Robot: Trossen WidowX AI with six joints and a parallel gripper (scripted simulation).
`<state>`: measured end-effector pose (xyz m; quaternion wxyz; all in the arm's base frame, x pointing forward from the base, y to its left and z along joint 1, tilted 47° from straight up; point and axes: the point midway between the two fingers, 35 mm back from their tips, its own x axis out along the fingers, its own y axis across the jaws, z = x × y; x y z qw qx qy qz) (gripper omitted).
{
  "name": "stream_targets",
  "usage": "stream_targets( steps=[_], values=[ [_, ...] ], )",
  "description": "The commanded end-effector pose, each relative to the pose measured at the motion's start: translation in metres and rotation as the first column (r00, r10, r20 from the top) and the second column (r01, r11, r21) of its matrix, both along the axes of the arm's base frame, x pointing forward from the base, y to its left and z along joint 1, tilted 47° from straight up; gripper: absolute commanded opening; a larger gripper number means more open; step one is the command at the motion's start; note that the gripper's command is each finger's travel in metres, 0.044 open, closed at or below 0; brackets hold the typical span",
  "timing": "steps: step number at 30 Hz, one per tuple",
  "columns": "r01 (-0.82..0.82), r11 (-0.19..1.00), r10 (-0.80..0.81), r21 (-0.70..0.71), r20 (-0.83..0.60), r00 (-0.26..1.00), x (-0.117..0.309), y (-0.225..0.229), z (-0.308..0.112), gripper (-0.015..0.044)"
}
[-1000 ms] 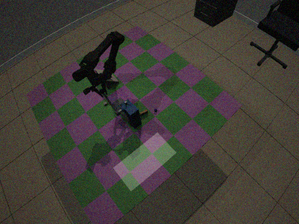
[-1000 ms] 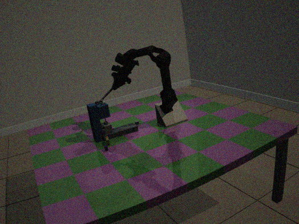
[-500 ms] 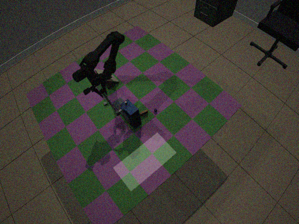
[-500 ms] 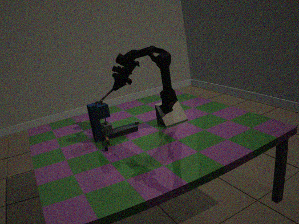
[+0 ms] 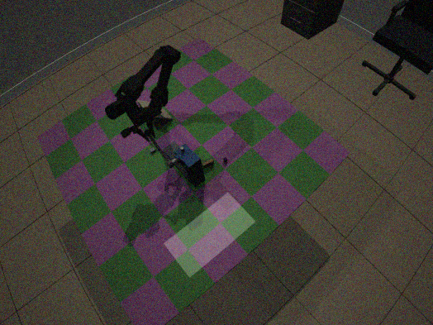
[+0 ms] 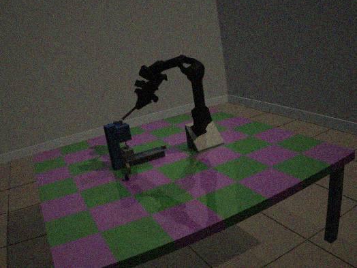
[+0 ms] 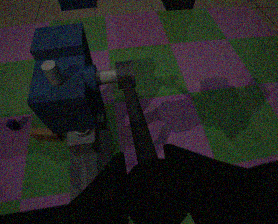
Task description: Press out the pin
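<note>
The block (image 6: pixel 127 152) (image 7: pixel 81 137), as far as I can make it out, is a greyish piece low in the press (image 5: pixel 191 160) (image 6: pixel 112 145) (image 7: pixel 62 102), beneath its overhanging head. From above, the head hides it from me. Its pin is too dark and grainy to find, and I can't tell whether it lines up with the punch (image 6: pixel 126 143), a faint thin shape below the head.

My gripper (image 5: pixel 149 134) (image 6: pixel 137 108) (image 7: pixel 144 155) is clamped on the dark lever (image 5: pixel 159 150) (image 6: pixel 129 114) (image 7: pixel 137 117), its fingers only a little apart. The lever slopes up from the press's side to the gripper; its lower end meets a pale hub (image 5: pixel 173 162) (image 7: pixel 106 76) at the press. The gripper's body covers the lower part of my wrist view.

I can't pick out the cup for certain, nor what it contains. A tan piece (image 5: pixel 207 164) (image 6: pixel 127 167) (image 7: pixel 45 134) sticks out beside the press, with a small dark object (image 5: pixel 225 160) (image 6: pixel 127 178) (image 7: pixel 13 123) just past it. A pale peg (image 5: pixel 182 148) (image 7: pixel 50 70) stands on top of the press. A long rail (image 6: pixel 148 155) runs from the press toward the arm's pale base (image 6: pixel 209 138).
</note>
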<state>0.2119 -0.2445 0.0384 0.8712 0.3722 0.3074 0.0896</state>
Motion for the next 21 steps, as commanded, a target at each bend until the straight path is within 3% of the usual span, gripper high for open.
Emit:
stream_targets(
  steps=[1,21],
  values=[
    [-0.012,1.0,0.012,0.014,-0.031,0.999,-0.0042,0.0088,-0.0082,0.0],
    [-0.012,1.0,0.012,0.014,-0.031,0.999,-0.0066,0.0155,-0.0145,0.0]
  ],
)
